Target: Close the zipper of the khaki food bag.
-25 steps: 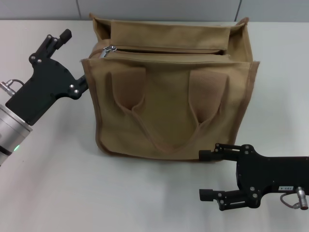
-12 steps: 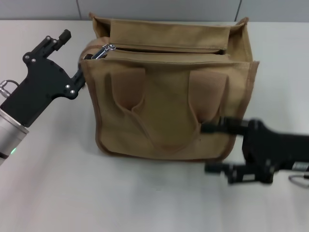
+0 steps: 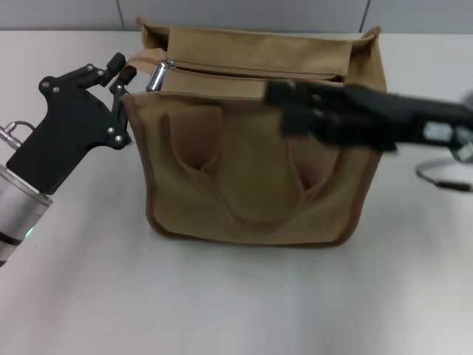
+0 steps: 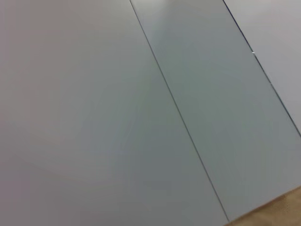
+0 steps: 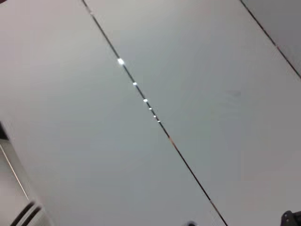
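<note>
Head view looks down at the khaki food bag (image 3: 251, 163) — both wrist views face grey panels.

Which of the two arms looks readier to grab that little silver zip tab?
Probably the right: the left gripper is closing at the khaki food bag's corner, while the open right gripper is heading over the bag's middle toward the tab.

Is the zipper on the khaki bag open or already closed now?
Open. The zipper shows a dark gap along the khaki food bag, and its silver pull tab sits at the end near the left gripper.
</note>
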You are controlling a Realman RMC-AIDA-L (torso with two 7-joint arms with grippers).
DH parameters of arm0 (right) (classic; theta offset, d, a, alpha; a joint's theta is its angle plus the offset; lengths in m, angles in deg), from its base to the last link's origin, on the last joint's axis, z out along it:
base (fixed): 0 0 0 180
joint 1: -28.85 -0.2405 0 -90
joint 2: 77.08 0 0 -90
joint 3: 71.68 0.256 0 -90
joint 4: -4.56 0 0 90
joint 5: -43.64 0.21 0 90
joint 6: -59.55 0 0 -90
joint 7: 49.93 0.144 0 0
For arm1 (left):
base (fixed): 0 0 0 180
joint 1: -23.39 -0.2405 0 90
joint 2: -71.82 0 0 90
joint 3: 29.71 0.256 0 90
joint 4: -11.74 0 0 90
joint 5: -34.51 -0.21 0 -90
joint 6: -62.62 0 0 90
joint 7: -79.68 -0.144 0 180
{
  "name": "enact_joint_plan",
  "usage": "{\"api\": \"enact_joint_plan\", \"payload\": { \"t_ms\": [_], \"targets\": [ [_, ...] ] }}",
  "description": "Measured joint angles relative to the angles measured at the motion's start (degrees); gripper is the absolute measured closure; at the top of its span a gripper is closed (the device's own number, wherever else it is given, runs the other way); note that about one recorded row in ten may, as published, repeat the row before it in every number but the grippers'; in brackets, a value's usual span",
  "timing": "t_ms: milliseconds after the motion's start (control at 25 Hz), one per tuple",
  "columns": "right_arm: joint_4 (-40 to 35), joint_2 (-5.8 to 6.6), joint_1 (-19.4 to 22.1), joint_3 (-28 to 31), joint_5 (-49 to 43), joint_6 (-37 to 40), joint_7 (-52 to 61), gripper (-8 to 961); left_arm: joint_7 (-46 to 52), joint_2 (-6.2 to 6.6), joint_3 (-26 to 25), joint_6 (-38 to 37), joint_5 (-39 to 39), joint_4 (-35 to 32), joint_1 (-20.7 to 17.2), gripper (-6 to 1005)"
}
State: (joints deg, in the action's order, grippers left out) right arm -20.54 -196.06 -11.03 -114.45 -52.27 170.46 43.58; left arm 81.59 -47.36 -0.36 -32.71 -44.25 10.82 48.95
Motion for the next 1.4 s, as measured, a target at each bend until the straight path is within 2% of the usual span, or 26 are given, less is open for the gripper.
{"api": "enact_joint_plan", "payload": {
  "t_ms": [40,280,400,600,840,1360,1400],
  "targets": [
    [0.0,-0.10,-2.5,0.1,0.0,-2.9,5.2,122,-0.8,-0.01,-0.7,-0.4,0.0,0.6,0.1,749],
    [0.0,-0.06,-5.8,-0.3,0.1,-11.4,15.0,123,-4.2,0.00,-1.0,-1.8,0.0,1.9,0.3,971],
    [0.0,-0.01,-7.4,-0.8,-0.2,-15.4,18.7,123,-5.5,-0.01,-1.0,-2.6,0.0,2.4,0.4,984],
    [0.0,-0.07,-9.6,-4.9,-0.4,-19.6,23.1,159,-7.3,0.00,-1.0,-4.6,0.0,3.2,1.4,992],
    [0.5,-0.14,-11.4,-7.3,-0.5,-21.6,26.0,202,-7.3,0.00,-1.0,-5.0,-0.1,3.3,2.6,993],
    [0.8,-0.35,-13.8,-13.2,-0.3,-27.8,28.8,296,-8.2,0.00,-0.8,-7.6,-0.4,3.9,2.7,992],
    [0.8,-0.37,-14.0,-13.3,-0.4,-28.2,28.8,335,-8.9,0.00,-0.7,-7.7,-0.4,4.1,2.7,992]
  ]
}}
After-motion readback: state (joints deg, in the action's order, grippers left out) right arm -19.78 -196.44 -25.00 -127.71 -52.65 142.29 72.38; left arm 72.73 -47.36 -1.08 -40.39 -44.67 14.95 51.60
